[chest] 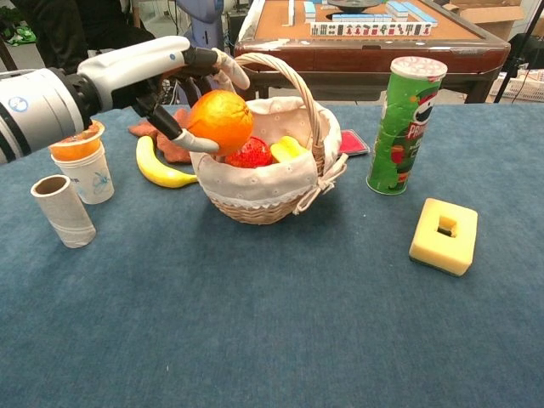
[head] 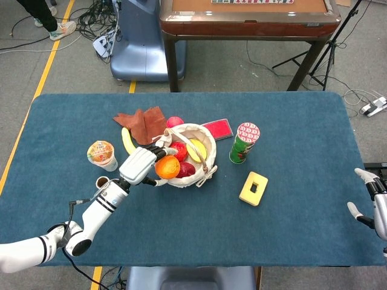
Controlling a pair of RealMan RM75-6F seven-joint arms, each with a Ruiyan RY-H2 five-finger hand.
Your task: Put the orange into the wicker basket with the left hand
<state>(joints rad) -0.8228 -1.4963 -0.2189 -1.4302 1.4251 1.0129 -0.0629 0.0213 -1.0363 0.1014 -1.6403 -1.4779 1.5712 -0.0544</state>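
The left hand [chest: 174, 72] is gripping the orange [chest: 221, 121], fingers wrapped over the top and a thumb tucked under it, and is holding it above the near-left rim of the wicker basket [chest: 280, 183] — the fruit is hanging clear of the lining, not yet resting inside. The white forearm is reaching in from the lower left at a slant, the hand turned toward the basket's handle. In the head view the same hand [head: 140, 165] is covering part of the basket's rim, and the orange [head: 167, 167] is overlapping the red fruit [head: 179, 152] inside. The right hand [head: 373, 202] is sitting at the table's right edge, cut off by the frame; its fingers are seemingly apart with nothing in them.

A banana [chest: 161, 167], a juice cup [chest: 81, 161] and a cardboard tube [chest: 63, 210] are standing left of the basket, a green chip can [chest: 403, 126] and a yellow block [chest: 442, 235] to its right — all on blue cloth [chest: 272, 323]. Behind the table a wooden mahjong table [head: 248, 18] is standing on grey floor.
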